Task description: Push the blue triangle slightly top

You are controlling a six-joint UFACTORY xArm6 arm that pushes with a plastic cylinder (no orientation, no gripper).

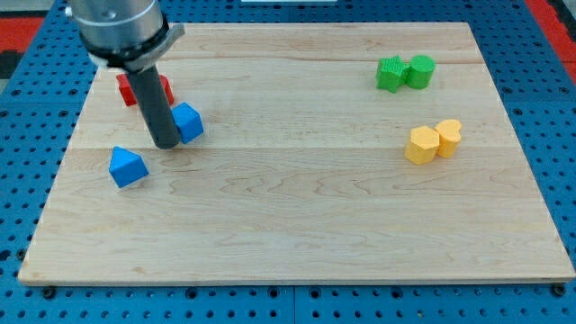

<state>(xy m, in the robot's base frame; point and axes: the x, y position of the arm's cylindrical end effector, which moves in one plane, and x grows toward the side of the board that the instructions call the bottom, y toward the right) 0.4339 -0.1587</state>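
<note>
The blue triangle (127, 166) lies on the wooden board (297, 207) at the view's left. My tip (166, 143) rests on the board just above and to the right of it, a short gap apart. A second blue block (188, 122), cube-like, touches the rod's right side. A red block (144, 90) sits behind the rod, partly hidden by it.
A green star-like block (391, 74) and a green rounded block (420, 70) sit together at the view's top right. A yellow hexagonal block (420, 145) and a yellow heart-like block (448, 137) touch below them. A blue pegboard surrounds the board.
</note>
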